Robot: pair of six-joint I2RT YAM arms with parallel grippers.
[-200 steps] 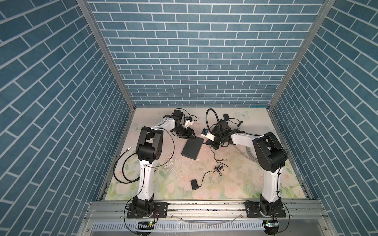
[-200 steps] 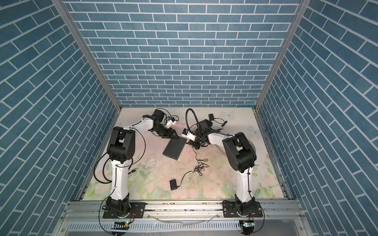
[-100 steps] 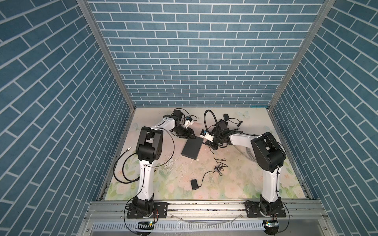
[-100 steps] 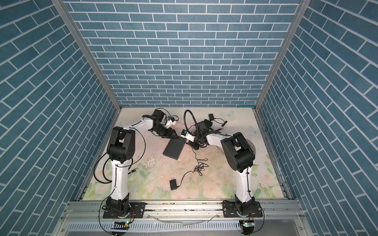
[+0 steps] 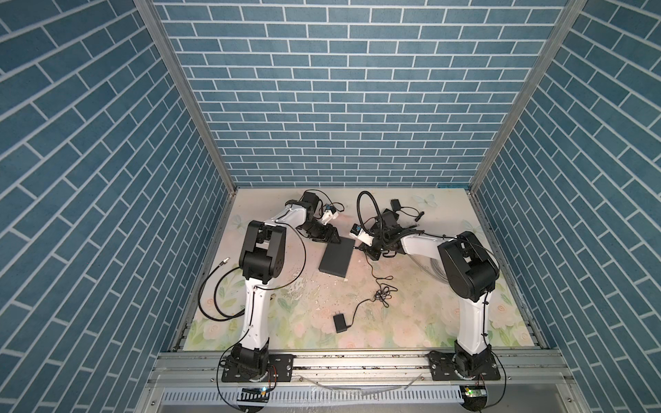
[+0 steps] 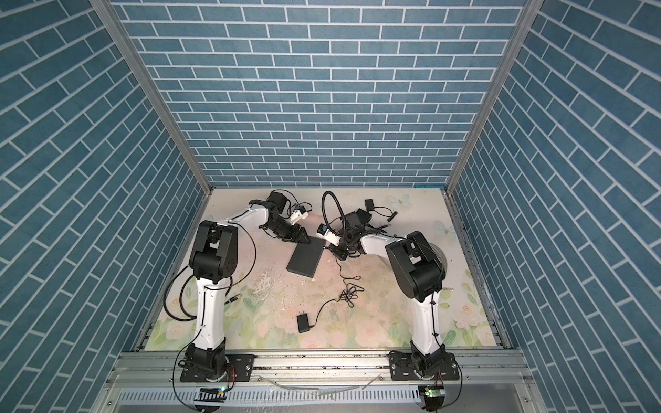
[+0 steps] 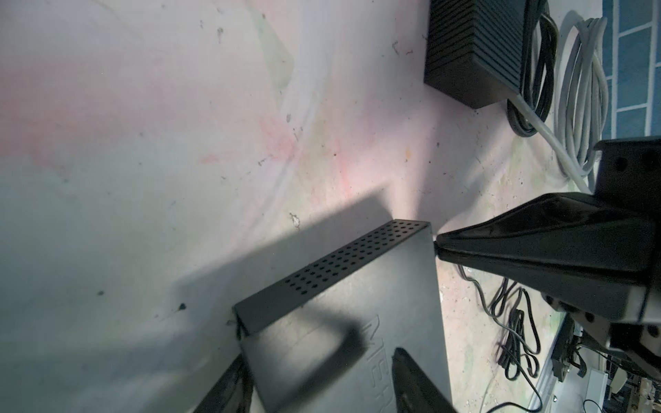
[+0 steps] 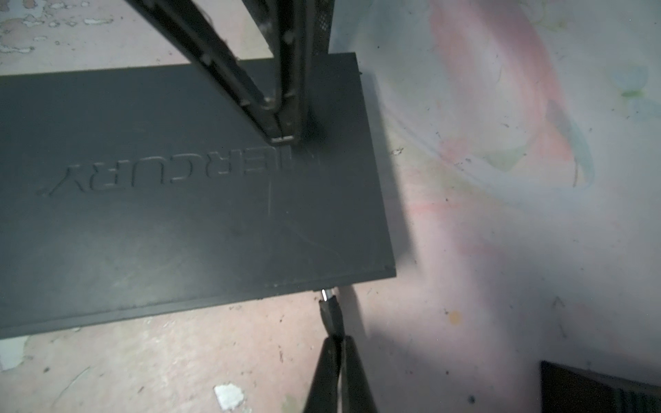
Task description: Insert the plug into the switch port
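Note:
The black switch (image 5: 336,256) (image 6: 305,256) lies flat mid-table. My left gripper (image 7: 318,357) (image 5: 331,240) stands open astride its far corner. One of its fingers (image 8: 279,132) rests on the switch's top (image 8: 179,221) and the other sits beside the long side away from the plug. My right gripper (image 8: 336,343) (image 5: 359,246) is shut on the black barrel plug (image 8: 331,314). The plug's metal tip meets the switch's side edge near the corner. How far in it sits is hidden. The plug's cable (image 5: 381,295) trails to a small adapter (image 5: 339,323).
A black power brick (image 7: 475,46) (image 5: 390,216) and a grey cable coil (image 7: 579,89) lie at the back behind the right arm. A black hose loop (image 5: 365,207) arches over that arm. Black cables (image 5: 214,300) curl by the left arm's base.
My right gripper has carried the plug leftward up to the switch's side edge. The left gripper has stayed at the switch's far corner.

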